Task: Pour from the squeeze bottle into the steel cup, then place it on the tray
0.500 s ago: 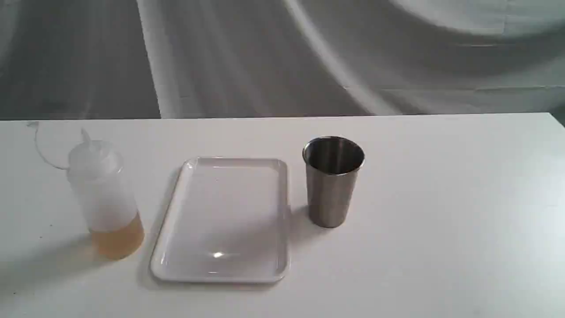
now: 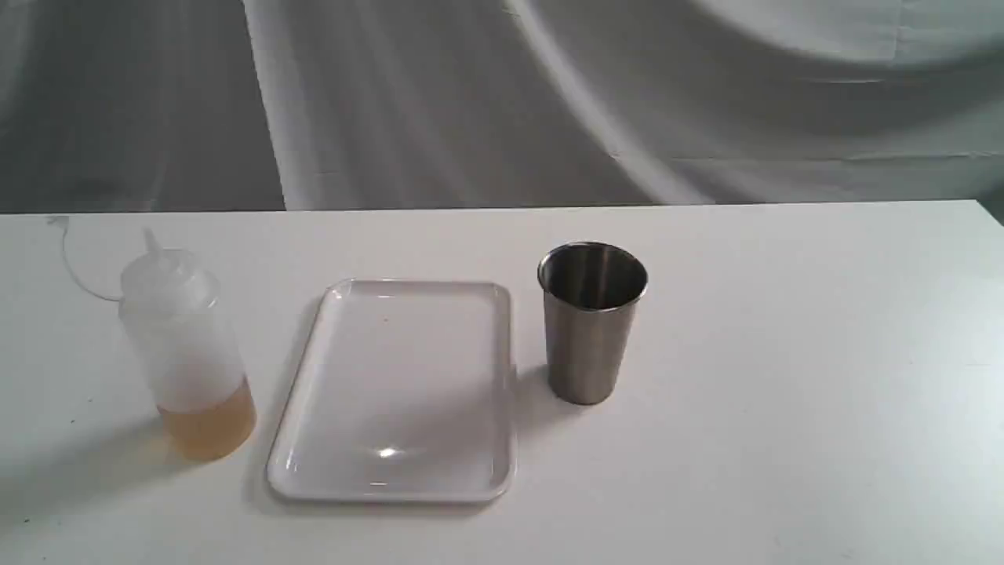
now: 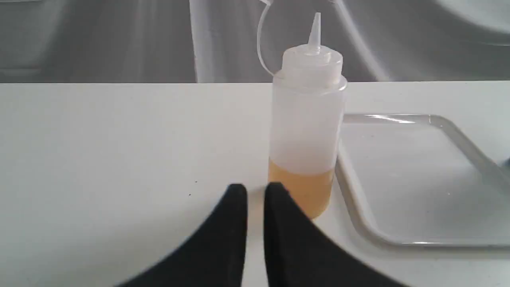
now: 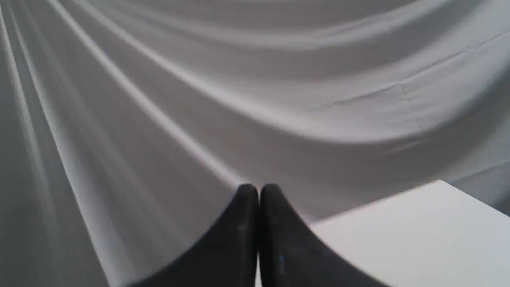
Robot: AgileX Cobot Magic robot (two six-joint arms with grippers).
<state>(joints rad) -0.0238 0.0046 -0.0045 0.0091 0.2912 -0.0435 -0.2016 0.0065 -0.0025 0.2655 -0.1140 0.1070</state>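
Change is hard to find on the bench (image 2: 784, 392): set against the exterior view of half a second back, every item stands where it did, so the pour has not begun. At the left the bottle (image 2: 184, 353) stands upright, amber liquid low in it, its strap looping off behind. The left jaws, barely parted and holding nothing, hover well above the bench, short of the bottle, the slit between them far too narrow to take it. Just right of the bottle lies the tray (image 2: 392, 493), bare. Just past the tray's right edge stands the cup (image 2: 592, 329), upright and dark inside. The right jaws are pressed together, empty, aimed at the backdrop (image 4: 279, 79) over a bench corner. By my reading, the left jaws must widen before they can take the bottle.
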